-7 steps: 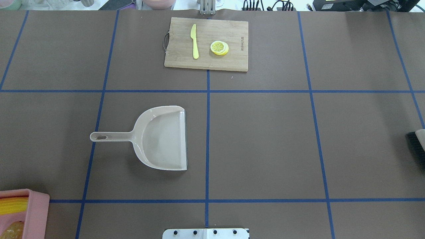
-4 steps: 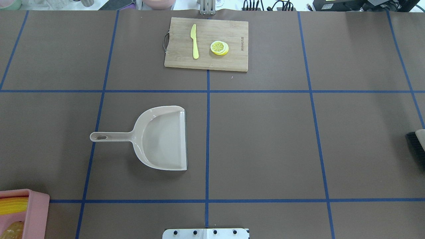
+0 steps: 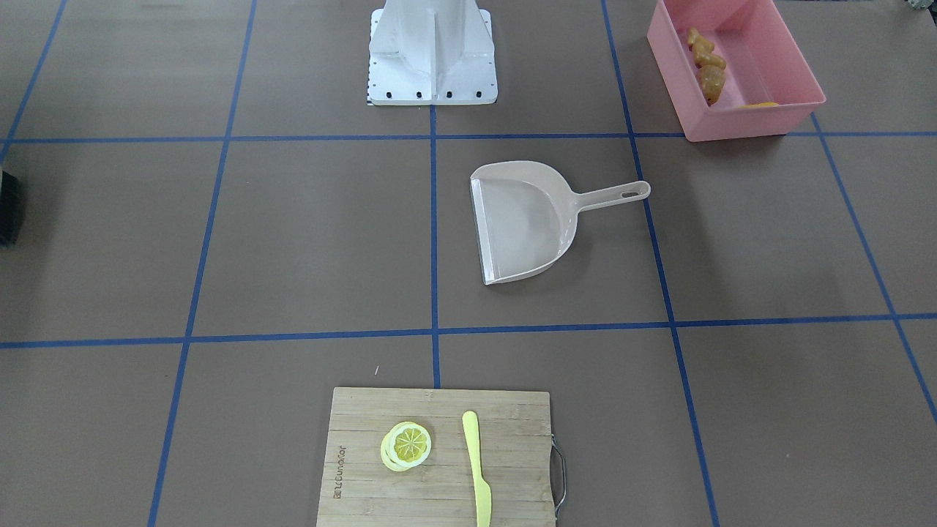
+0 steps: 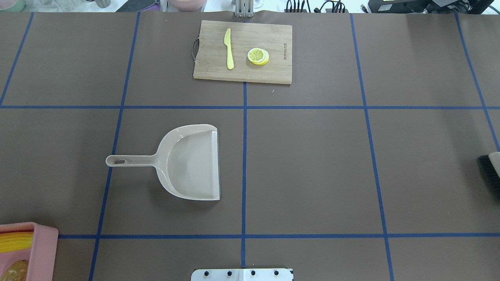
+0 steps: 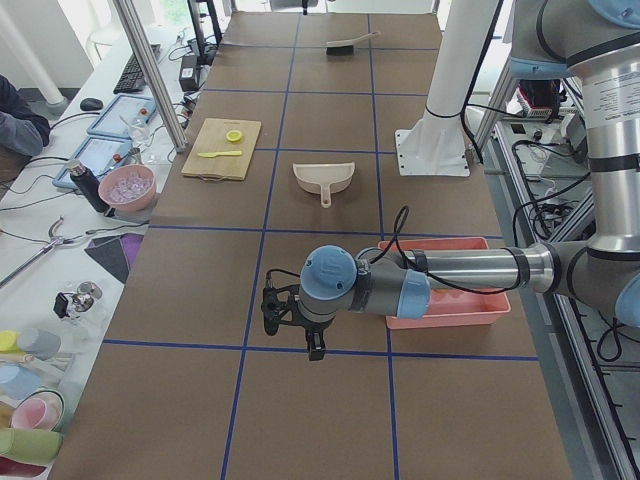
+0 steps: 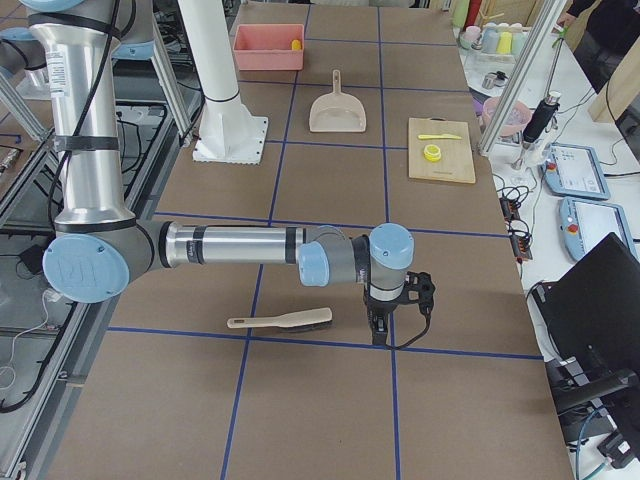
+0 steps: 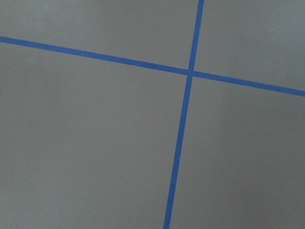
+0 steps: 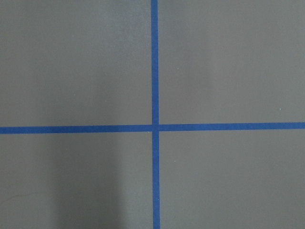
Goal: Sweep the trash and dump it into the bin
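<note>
Standing at the left end of the counter, I am seeing first the left tool, which is hanging high over bare brown paper and blue tape lines; from here I cannot tell if it is released or clenched. Just behind it the pink bin is sitting near the robot's side. The trash is lying inside it: the yellow corn cob and the knobbly ginger root are showing, but the potato I am not finding. So I am judging that the dumping is done. Farther on, the beige dustpan is lying flat and empty, its open lip pointing toward the middle, probably put down after use. Beyond it a wooden cutting board is carrying a yellow knife and lemon slices; a small printed mark is there, too small for reading. At the far end the brush is lying on the counter just beside the right tool, not in it; its state I cannot tell either.
</note>
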Controlling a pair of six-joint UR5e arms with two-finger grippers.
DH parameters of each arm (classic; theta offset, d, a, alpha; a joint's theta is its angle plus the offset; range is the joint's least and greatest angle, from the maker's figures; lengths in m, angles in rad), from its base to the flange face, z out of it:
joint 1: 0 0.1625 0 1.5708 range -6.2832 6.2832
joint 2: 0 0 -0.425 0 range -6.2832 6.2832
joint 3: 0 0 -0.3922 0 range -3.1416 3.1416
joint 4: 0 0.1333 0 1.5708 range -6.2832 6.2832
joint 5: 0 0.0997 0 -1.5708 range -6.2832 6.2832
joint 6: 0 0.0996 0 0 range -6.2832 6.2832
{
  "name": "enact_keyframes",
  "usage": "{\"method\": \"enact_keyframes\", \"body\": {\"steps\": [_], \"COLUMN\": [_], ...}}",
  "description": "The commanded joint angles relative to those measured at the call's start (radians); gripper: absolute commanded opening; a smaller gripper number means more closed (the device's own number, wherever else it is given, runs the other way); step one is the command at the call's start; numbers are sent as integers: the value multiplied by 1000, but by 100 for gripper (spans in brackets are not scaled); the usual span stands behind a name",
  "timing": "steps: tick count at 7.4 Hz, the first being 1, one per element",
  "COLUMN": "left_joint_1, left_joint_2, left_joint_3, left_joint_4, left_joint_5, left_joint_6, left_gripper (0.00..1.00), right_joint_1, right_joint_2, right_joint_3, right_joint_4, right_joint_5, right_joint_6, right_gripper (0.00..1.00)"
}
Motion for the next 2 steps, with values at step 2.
{"method": "enact_keyframes", "body": {"steps": [2], "left_joint_1": [-21], "left_joint_2": [28], "left_joint_3": [1], "left_joint_4": [-2], "left_joint_5": [-22], "left_joint_6": [2], "left_gripper": [99], "right_joint_1": [0], "right_joint_2": [1], "right_joint_3": [-1], "right_joint_4": [0], "right_joint_5": [0], "right_joint_6": [0], "right_gripper": [100]}}
